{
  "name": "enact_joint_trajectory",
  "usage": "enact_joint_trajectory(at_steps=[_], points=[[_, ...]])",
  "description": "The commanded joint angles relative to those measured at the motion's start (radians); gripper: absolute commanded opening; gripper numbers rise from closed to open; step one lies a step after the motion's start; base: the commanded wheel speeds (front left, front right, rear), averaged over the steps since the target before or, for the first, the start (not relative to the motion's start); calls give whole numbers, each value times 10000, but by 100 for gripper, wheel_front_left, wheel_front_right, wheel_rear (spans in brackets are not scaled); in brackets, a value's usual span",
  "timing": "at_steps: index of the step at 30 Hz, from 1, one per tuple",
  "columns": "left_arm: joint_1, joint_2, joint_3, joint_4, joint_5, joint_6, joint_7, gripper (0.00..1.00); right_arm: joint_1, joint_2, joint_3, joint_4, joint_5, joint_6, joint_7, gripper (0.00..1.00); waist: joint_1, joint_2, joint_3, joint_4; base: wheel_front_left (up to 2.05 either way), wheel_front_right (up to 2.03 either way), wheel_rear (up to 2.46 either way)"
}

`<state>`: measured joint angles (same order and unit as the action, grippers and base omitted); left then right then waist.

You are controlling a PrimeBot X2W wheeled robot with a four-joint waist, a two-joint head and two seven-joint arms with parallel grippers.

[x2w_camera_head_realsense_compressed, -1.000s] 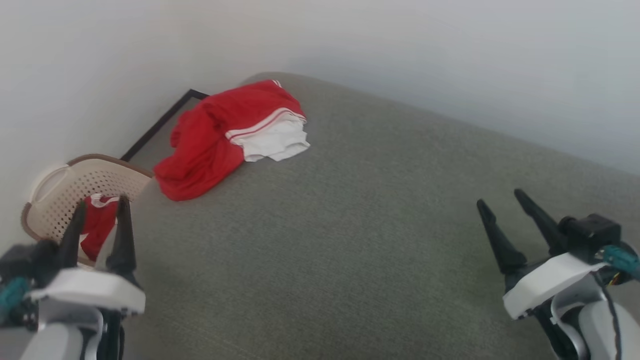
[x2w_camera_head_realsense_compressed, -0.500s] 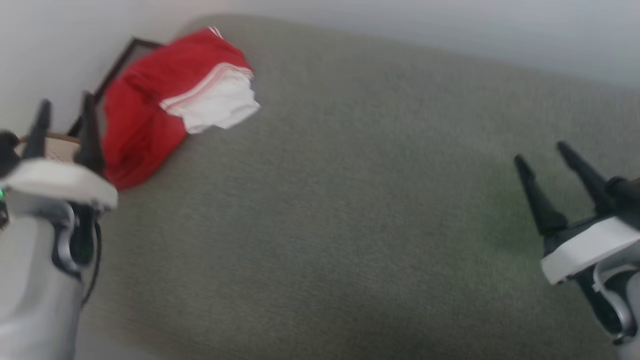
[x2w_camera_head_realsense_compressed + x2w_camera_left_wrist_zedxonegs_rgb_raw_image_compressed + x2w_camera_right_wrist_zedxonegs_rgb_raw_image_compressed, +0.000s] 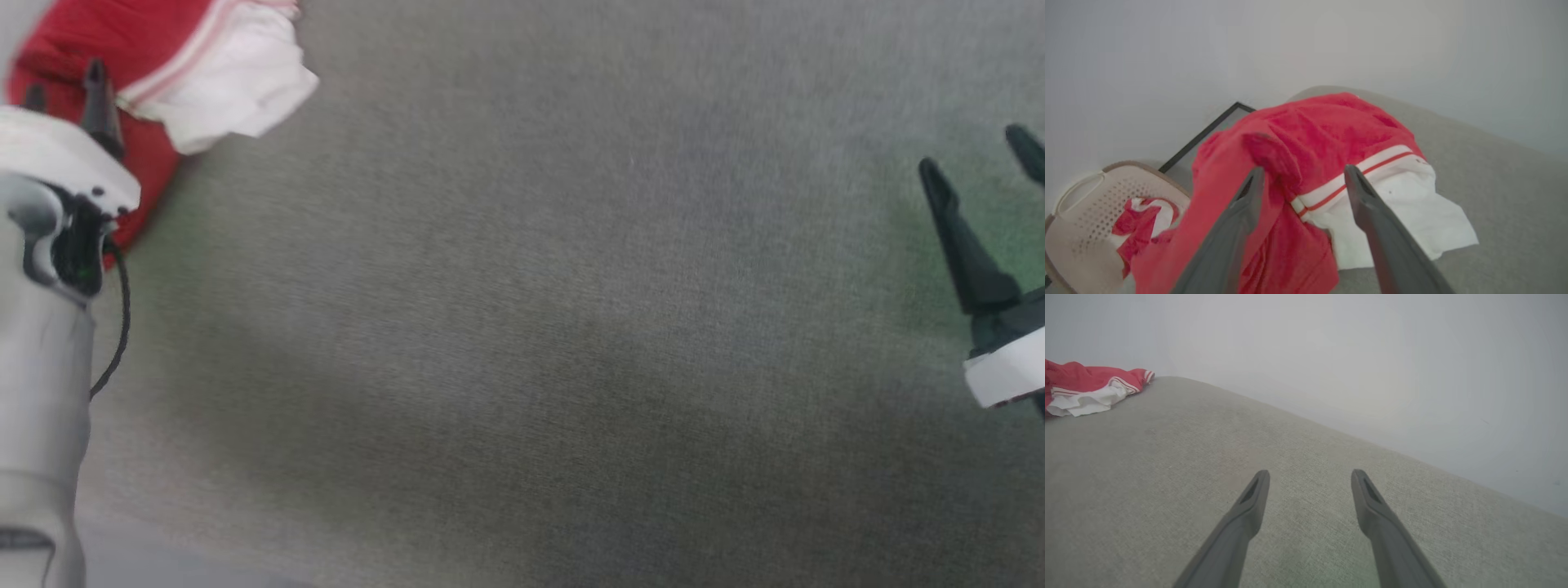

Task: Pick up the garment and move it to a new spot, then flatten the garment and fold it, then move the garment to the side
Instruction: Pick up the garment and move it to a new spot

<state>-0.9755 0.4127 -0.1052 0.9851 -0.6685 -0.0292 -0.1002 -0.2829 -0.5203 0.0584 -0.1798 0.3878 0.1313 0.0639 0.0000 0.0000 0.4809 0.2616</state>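
The garment (image 3: 204, 73) lies crumpled at the far left corner of the grey padded surface (image 3: 531, 327), red with a white lining panel and a striped hem band. My left gripper (image 3: 65, 86) is right at its near edge, open, with nothing between its fingers. In the left wrist view, the garment (image 3: 1331, 126) lies just beyond the left gripper (image 3: 1304, 170); whether the tips touch the cloth I cannot tell. My right gripper (image 3: 976, 151) stands open and empty over bare surface, far to the right. The right wrist view shows the garment (image 3: 1086, 386) far off, left of the right gripper (image 3: 1310, 474).
A beige perforated basket (image 3: 1081, 204) stands beyond the surface's left edge, with another red-and-white cloth (image 3: 1141, 218) in it. A dark-framed panel (image 3: 1208, 130) leans at the wall behind the garment. A pale wall runs close behind the grey surface (image 3: 1167, 477).
The head camera has tilted down, so the whole picture has shifted. My left gripper has moved from over the basket up to the garment's near edge. Both grippers stay open.
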Motion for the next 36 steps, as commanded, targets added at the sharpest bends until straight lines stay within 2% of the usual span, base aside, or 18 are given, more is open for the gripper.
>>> enact_joint_trajectory(at_steps=[1, 7, 13, 19, 20, 21, 25, 28, 32, 36], points=[[-478, -50, -63, 517, -49, 33, 424, 100, -125, -116, -75, -256, 1, -10, 103, 100, 0, 0, 690, -189, 0, 0, 0], [-1691, -187, -229, 2139, -166, 194, 2002, 100, -93, -341, -356, -943, -9, -10, 491, 100, 0, 0, 1350, -260, 0, 0, 0], [-2090, -434, -283, 2856, -418, 335, 3722, 100, -28, -415, -503, -1362, -3, -10, 712, 100, 0, 0, 1702, -316, 0, 0, 0], [-2019, -898, -357, 3062, -526, 487, 4299, 100, -66, -375, -578, -1593, -31, -10, 846, 100, 0, 0, 1903, -310, 0, 0, 0], [-2000, -965, -348, 3083, -539, 511, 4244, 83, -75, -373, -584, -1597, -31, -10, 859, 100, 0, 0, 1912, -303, 0, 0, 0], [-2010, -977, -289, 3084, -570, 593, 4059, 0, -87, -362, -594, -1594, -15, -10, 869, 100, 0, 0, 1916, -300, 0, 0, 0], [-2117, -969, -171, 3082, -680, 656, 3655, 0, -89, -352, -638, -1559, -6, -10, 832, 100, 0, 0, 1872, -274, 0, 0, 0], [-2407, -672, -392, 2943, -350, 644, 3082, 0, -25, -284, -724, -1487, -42, -10, 744, 100, 0, 0, 1714, -207, 0, 0, 0], [-2850, -309, -542, 2627, -148, 486, 2243, 0, 29, -129, -746, -1328, -33, -10, 602, 100, 0, 0, 1349, -112, 0, 0, 0], [-2937, -69, -1020, 2248, 376, 117, 1306, 0, 78, 60, -733, -1123, -70, -10, 431, 100, 0, 0, 880, -36, 0, 0, 0]])
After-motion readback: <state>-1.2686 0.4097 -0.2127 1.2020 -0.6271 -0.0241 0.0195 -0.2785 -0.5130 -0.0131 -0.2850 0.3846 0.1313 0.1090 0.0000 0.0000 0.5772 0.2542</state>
